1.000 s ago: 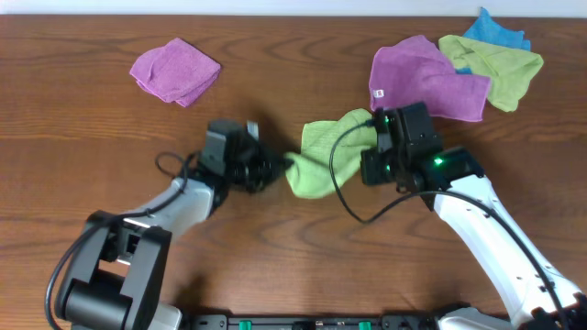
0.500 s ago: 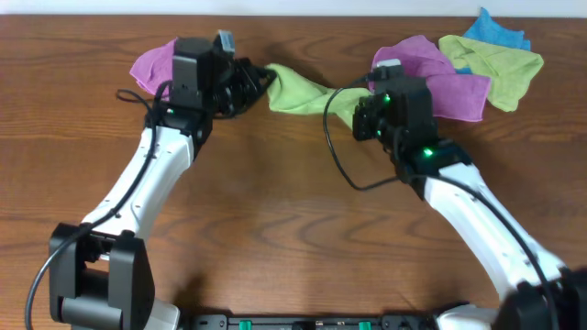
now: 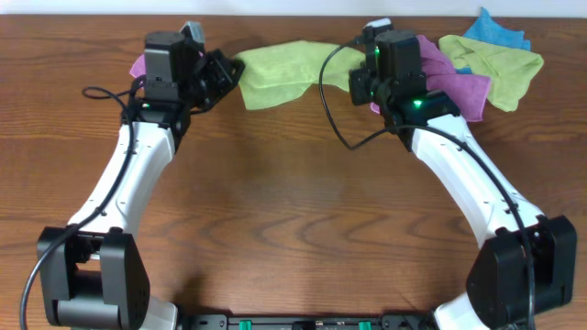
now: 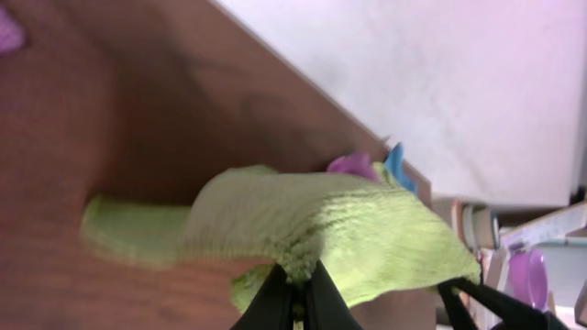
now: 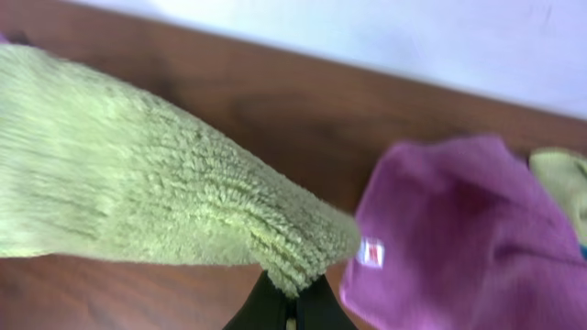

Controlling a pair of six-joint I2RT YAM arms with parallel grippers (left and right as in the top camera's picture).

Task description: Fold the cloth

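We've got the cloth strung between both arms, far centre of the tabletop. Left jaws clamp its left end, right jaws clamp its right end; both wrist views show them closed tight on bunched pile. We can't tell whether the middle touches the wood. A purple cloth sits just right of the right jaws; a second purple cloth is partly hidden behind the left arm.

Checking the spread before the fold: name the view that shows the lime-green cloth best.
Overhead: the whole cloth shows, stretched between left gripper and right gripper. Left wrist shows it foreshortened from its pinched edge; right wrist, only a close-up corner.
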